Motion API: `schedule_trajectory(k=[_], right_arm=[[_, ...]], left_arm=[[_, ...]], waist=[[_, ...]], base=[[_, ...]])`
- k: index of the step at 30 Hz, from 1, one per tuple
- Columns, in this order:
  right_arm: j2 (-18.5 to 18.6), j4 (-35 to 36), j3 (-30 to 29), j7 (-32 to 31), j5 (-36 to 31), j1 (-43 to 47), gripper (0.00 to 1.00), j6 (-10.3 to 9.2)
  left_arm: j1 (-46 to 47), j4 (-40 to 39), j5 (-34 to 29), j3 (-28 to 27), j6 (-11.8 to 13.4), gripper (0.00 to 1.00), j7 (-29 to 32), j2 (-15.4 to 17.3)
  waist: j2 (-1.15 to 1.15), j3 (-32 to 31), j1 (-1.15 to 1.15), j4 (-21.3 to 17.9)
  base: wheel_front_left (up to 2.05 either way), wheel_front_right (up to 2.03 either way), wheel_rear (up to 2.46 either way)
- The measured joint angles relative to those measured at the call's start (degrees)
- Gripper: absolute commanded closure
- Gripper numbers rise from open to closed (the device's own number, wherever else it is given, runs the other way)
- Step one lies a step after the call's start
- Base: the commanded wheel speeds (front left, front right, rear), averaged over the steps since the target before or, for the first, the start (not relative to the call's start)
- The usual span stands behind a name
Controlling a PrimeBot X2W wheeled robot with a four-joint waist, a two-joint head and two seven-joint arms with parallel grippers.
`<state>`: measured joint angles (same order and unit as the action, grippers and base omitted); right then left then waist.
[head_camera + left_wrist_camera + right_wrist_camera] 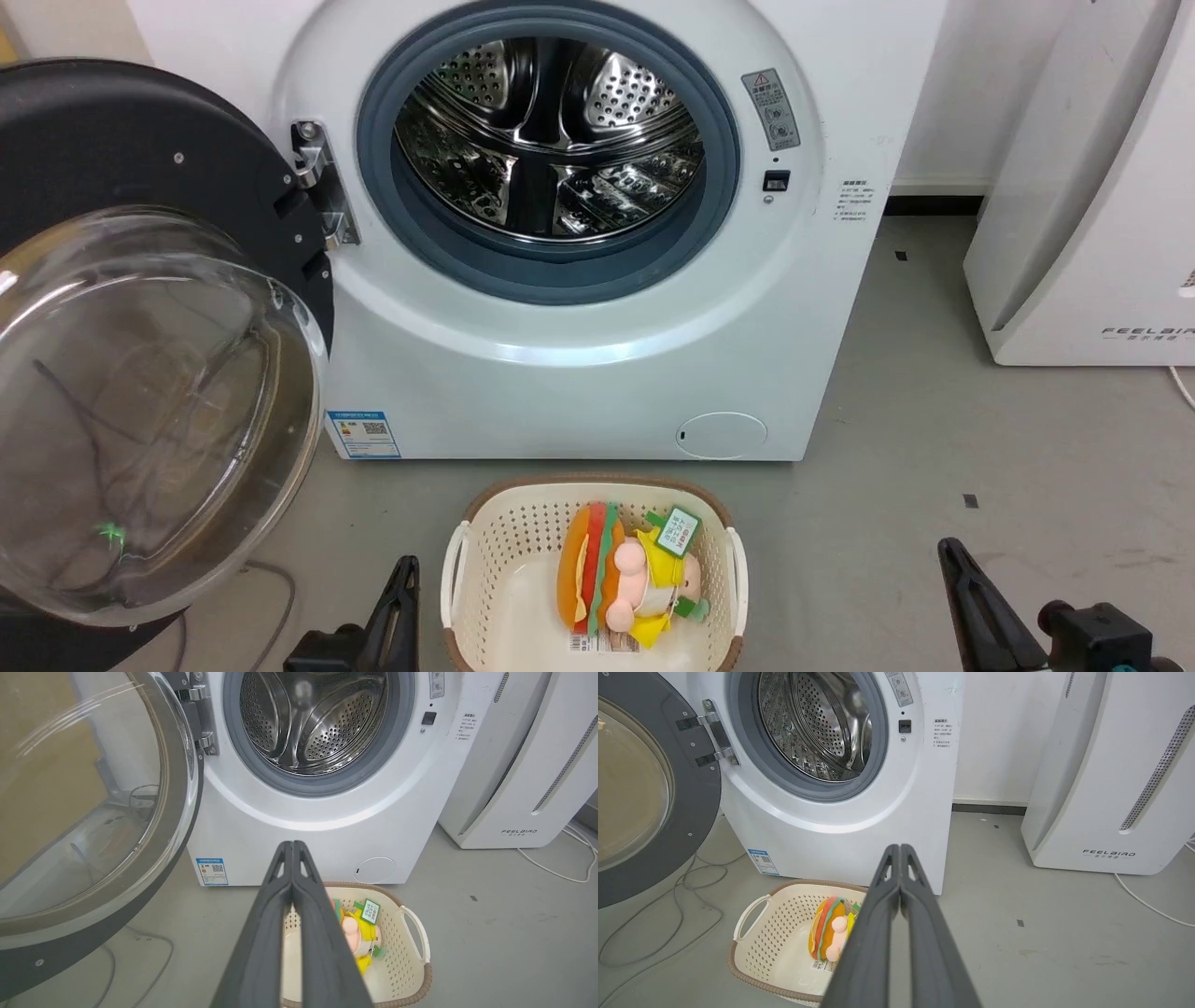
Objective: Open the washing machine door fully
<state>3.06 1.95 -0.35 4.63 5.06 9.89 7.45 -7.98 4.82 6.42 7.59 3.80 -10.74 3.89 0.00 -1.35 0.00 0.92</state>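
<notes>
The white washing machine (579, 373) (317, 826) (840, 830) stands ahead, its steel drum and grey gasket exposed. Its round black door (112, 140) (93, 924) (654, 858), with a bulging clear glass bowl (149, 411), is swung wide out to the left on its hinge. My left gripper (406, 569) (293, 845) sits low at the bottom left, shut, with nothing between its fingers, well clear of the door. At the bottom right my right gripper (950, 551) (900, 848) is shut on nothing too.
A cream laundry basket (485, 560) (411, 952) (766, 933) holding a plush burger toy (597, 579) (826, 928) sits on the floor before the machine, between my grippers. A white FEELBIRD appliance (1092, 187) (1111, 774) stands to the right. Cables (668, 914) trail on the floor under the door.
</notes>
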Motion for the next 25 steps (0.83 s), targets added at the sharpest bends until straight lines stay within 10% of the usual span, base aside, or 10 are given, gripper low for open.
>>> schedule_trajectory(k=[25], right_arm=[[0.0,-0.4,0.0,-1.1,-0.7,-2.2,1.0,0.0]], left_arm=[[1.4,-1.0,-1.3,-1.6,-1.0,1.0,2.3,-0.2]], waist=[[0.0,0.3,0.0,-0.2]], base=[[0.0,0.0,0.0]])
